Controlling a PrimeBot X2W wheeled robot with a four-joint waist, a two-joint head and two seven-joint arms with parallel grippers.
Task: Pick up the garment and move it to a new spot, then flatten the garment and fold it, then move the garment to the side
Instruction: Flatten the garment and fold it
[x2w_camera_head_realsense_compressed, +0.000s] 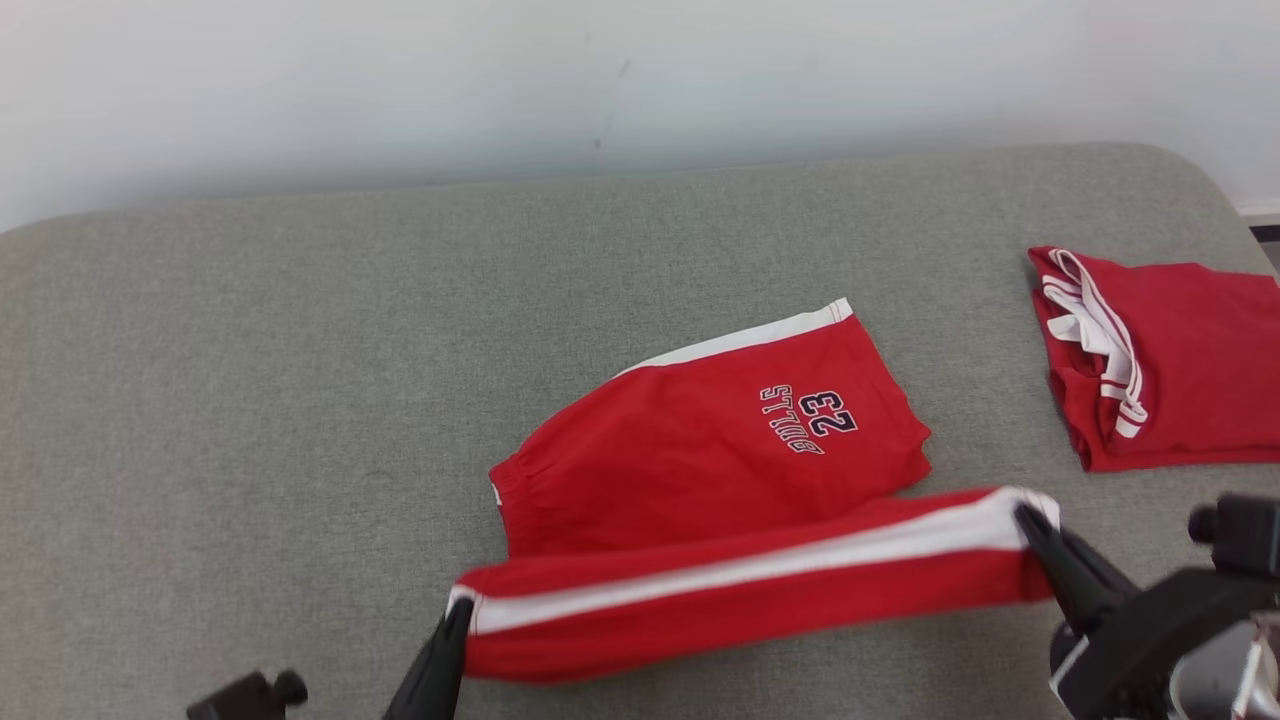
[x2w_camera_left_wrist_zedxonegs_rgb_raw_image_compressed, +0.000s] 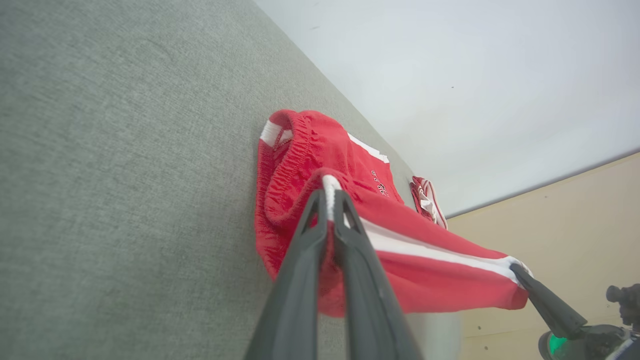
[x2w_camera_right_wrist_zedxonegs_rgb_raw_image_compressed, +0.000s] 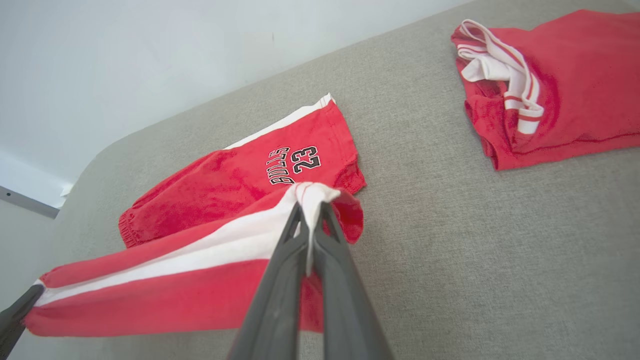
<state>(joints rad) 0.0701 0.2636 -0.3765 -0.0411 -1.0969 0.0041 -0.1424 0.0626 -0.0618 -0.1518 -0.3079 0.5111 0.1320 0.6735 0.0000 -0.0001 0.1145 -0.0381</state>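
The garment (x2w_camera_head_realsense_compressed: 700, 450) is a pair of red shorts with white side stripes and "BULLS 23" print, lying on the grey cushion. Its near side is lifted off the cushion and stretched into a band between my two grippers. My left gripper (x2w_camera_head_realsense_compressed: 458, 608) is shut on the waistband end of that band; the left wrist view shows its fingers pinching the white stripe of the garment (x2w_camera_left_wrist_zedxonegs_rgb_raw_image_compressed: 330, 190). My right gripper (x2w_camera_head_realsense_compressed: 1028, 518) is shut on the hem end, with the garment (x2w_camera_right_wrist_zedxonegs_rgb_raw_image_compressed: 225, 200) hanging from its closed fingertips (x2w_camera_right_wrist_zedxonegs_rgb_raw_image_compressed: 310, 207).
A second red garment with a white striped collar (x2w_camera_head_realsense_compressed: 1160, 360) lies folded at the right edge of the cushion (x2w_camera_head_realsense_compressed: 250, 400), also seen in the right wrist view (x2w_camera_right_wrist_zedxonegs_rgb_raw_image_compressed: 550, 85). A pale wall (x2w_camera_head_realsense_compressed: 600, 80) runs behind. The cushion's left half is bare.
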